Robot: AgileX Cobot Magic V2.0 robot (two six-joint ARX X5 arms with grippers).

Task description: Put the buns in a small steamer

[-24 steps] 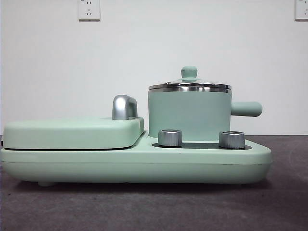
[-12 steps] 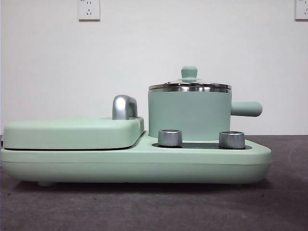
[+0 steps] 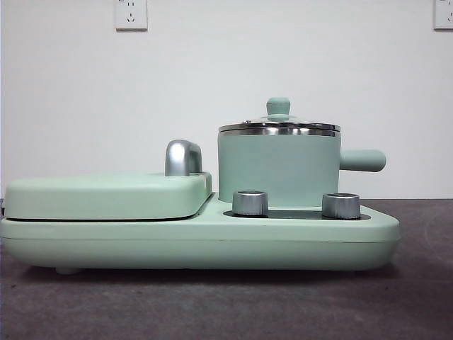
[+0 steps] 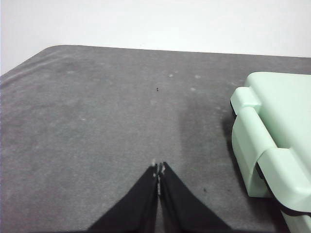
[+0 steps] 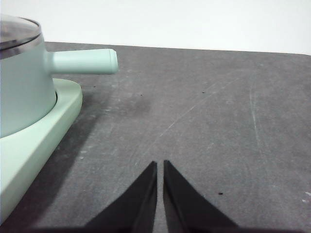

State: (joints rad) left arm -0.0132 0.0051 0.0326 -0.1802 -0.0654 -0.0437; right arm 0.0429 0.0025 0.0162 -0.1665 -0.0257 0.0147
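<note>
The small steamer is a mint-green pot with a steel rim, a stubby side handle and a green-knobbed glass lid resting on it. It stands on the right half of a mint-green cooker base. The right wrist view shows the small steamer from the side. My right gripper hovers shut over bare table to the right of the cooker. Off the cooker's other end, my left gripper is shut above the table. The buns are out of view.
A flat mint-green griddle lid with a chrome handle covers the cooker's left half; its hinge end shows in the left wrist view. Two steel knobs sit at the base's front. Dark grey table lies all around.
</note>
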